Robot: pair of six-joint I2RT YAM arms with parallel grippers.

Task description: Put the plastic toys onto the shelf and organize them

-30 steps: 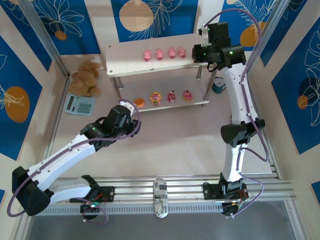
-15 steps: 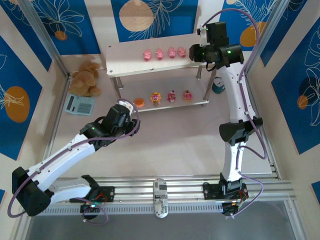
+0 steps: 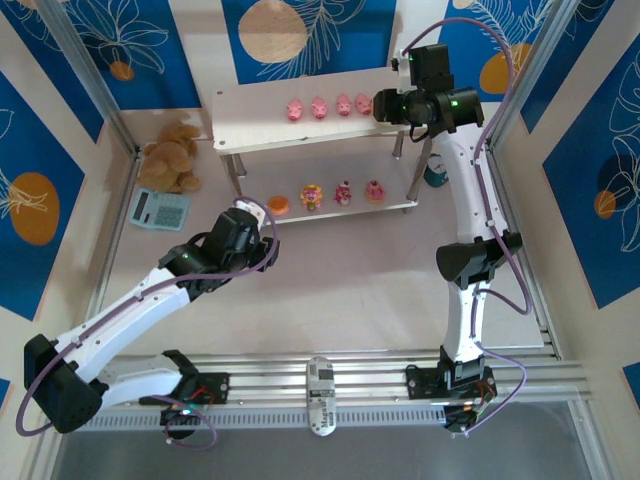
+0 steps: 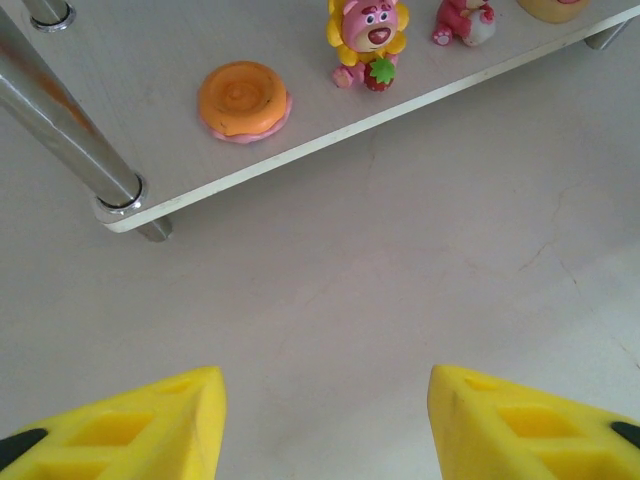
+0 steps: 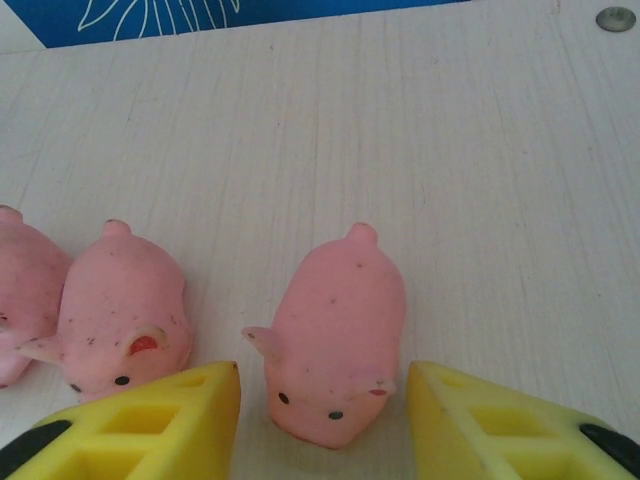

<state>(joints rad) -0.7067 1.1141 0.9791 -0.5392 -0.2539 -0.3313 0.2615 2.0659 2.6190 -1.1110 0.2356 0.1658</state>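
The shelf stands at the back of the table. Several pink piglets line its top board. My right gripper hovers at the right end of that row. In the right wrist view it is open around the end piglet, which lies on the board with a gap on each side; another piglet lies to its left. The lower board carries the flat orange piece and pink-and-yellow figures. My left gripper is open and empty over the bare table in front of the lower board.
A brown teddy bear and a teal calculator lie left of the shelf. A metal shelf leg stands close to my left gripper. A small teal object sits to the right of the shelf's right legs.
My right gripper has opened and let go of the end piglet on the top board, and has shifted slightly left. The left arm has not moved.
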